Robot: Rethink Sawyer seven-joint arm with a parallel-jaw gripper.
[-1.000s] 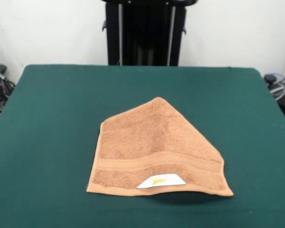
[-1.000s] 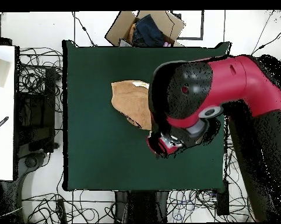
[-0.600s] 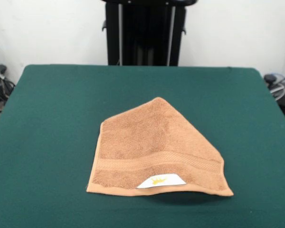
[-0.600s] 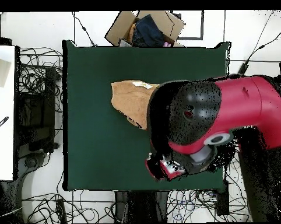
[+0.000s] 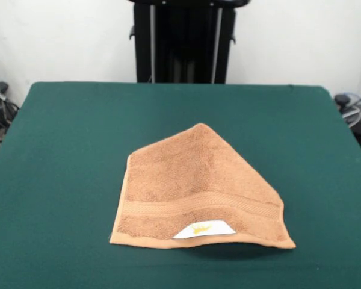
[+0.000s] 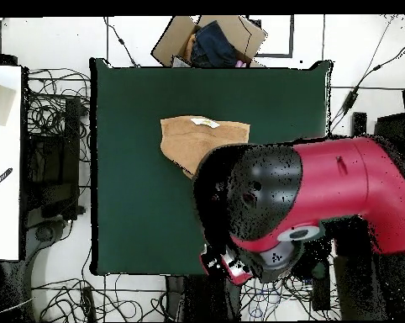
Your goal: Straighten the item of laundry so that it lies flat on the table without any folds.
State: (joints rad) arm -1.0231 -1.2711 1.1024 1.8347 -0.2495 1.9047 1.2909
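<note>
Overhead view: the red arm covers the towel's lower corner and part of the counter. End effector state not determinable. Front view: counter's near edge cut off by the frame; label marking too small to read.

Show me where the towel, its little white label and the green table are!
towel [image 5: 192,174]: front view, middle of the orange terry cloth.
white label [image 5: 203,230]: front view, on its yellow mark at the towel's near edge.
table [image 5: 66,150]: front view, bare green cloth beside the towel.
</note>
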